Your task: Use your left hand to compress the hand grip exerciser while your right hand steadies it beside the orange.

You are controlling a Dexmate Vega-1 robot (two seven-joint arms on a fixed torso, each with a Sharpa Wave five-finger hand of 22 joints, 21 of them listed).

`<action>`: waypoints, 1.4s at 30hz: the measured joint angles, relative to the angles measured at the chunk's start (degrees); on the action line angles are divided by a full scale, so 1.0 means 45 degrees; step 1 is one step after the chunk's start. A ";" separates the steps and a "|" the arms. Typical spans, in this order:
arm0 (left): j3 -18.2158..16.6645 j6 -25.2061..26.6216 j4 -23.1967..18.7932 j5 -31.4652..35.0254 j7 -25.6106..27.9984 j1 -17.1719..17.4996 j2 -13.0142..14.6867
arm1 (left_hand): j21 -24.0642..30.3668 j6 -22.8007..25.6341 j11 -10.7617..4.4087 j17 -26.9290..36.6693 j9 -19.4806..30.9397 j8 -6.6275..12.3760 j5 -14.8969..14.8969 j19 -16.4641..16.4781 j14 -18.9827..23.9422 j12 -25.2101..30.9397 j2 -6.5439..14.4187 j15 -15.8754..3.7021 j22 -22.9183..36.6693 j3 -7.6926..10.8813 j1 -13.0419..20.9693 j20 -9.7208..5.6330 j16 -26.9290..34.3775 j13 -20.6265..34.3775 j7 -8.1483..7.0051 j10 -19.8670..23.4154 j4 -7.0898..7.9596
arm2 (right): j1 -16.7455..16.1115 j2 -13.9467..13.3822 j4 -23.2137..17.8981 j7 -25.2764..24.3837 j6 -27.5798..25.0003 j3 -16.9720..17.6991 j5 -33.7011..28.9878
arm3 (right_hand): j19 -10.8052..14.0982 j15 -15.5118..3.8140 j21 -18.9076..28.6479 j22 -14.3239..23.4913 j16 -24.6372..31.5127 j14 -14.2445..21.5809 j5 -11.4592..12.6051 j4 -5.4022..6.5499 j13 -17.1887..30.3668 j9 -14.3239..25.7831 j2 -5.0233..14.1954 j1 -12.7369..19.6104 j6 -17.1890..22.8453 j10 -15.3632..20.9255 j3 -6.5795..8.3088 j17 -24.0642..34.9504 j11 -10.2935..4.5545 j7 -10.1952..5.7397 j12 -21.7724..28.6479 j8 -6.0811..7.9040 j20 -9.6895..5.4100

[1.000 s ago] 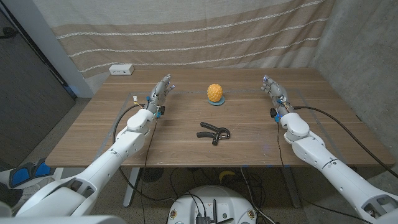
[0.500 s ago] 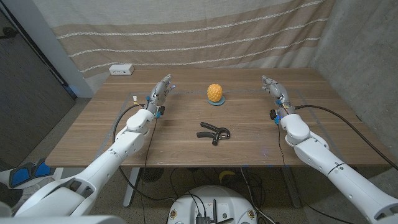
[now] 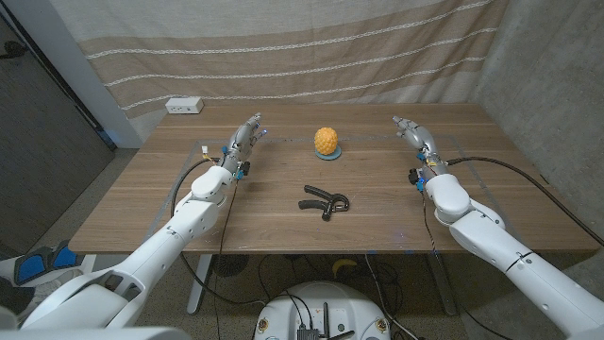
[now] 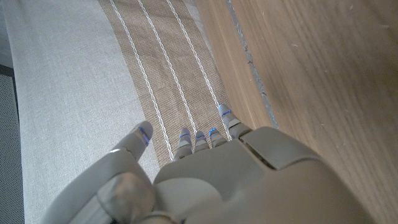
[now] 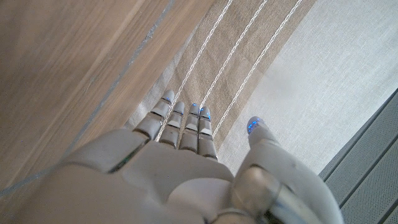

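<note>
Above the wooden table (image 3: 142,203) is your left hand (image 3: 245,138), fingers extended, holding nothing. Hand grip exerciser (image 3: 324,201) lies well to its right, nearer you than the orange (image 3: 327,141). Your right hand (image 3: 417,138) is likewise empty, fingers extended. No step begun; reach inward first.

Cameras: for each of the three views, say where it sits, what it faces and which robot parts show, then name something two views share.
Head view: above, facing down at the table, exerciser, orange; both arms, left hand, right hand.
Left wrist view: behind the left hand, facing the curtain.
Right wrist view: behind the right hand, facing the curtain.
Shared: both wrist views show table edge and curtain.
</note>
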 measured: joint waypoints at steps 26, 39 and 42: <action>0.0031 -0.0060 -0.0055 -0.0023 -0.0215 -0.0037 0.0074 | -0.0097 0.0159 0.0021 -0.0002 0.0061 0.0000 0.0000 0.0136 0.0069 0.0000 -0.0054 0.0069 -0.0001 -0.0016 -0.0054 -0.0001 0.0000 -0.0001 0.0073 0.0114 -0.0198 | -0.1059 -0.0841 -0.2239 -0.0738 -0.2056 0.0116 -0.1491 | 0.0091 -0.0194 0.0050 0.0056 0.0127 0.0192 0.0047 -0.0229 0.0060 -0.0002 0.0000 -0.0001 0.0476 0.0392 0.0122 0.0118 -0.0059 -0.0021 0.0051 0.0000 0.0090; 0.0043 -0.0015 -0.0221 0.0011 -0.0217 0.0052 0.0150 | -0.0097 0.0158 0.0021 -0.0003 0.0060 -0.0001 -0.0060 0.0182 0.0068 0.0000 -0.0121 0.0069 -0.0001 -0.0066 -0.0122 0.0045 0.0000 -0.0001 0.0073 0.0113 -0.0248 | -0.1581 -0.1081 -0.3028 -0.1102 -0.2619 0.0167 -0.2265 | 0.0141 -0.0389 0.0097 0.0058 0.0293 0.0386 0.0141 -0.0427 0.0059 0.0060 0.0002 0.0001 0.0752 0.0614 0.0217 0.0176 -0.0112 -0.0024 0.0098 0.0000 0.0039; 0.0044 0.0006 -0.0297 0.0023 -0.0200 0.0091 0.0180 | -0.0097 0.0158 0.0021 -0.0003 0.0059 -0.0001 -0.0060 0.0182 0.0069 0.0000 -0.0120 0.0069 -0.0001 -0.0066 -0.0121 0.0045 0.0000 -0.0002 0.0073 0.0113 -0.0248 | -0.1682 -0.1145 -0.3215 -0.1185 -0.2857 0.0167 -0.2536 | 0.0186 -0.0447 0.0097 0.0058 0.0292 0.0443 0.0140 -0.0438 0.0116 0.0060 0.0082 0.0082 0.0798 0.0661 0.0229 0.0214 -0.0159 -0.0070 0.0098 0.0000 0.0000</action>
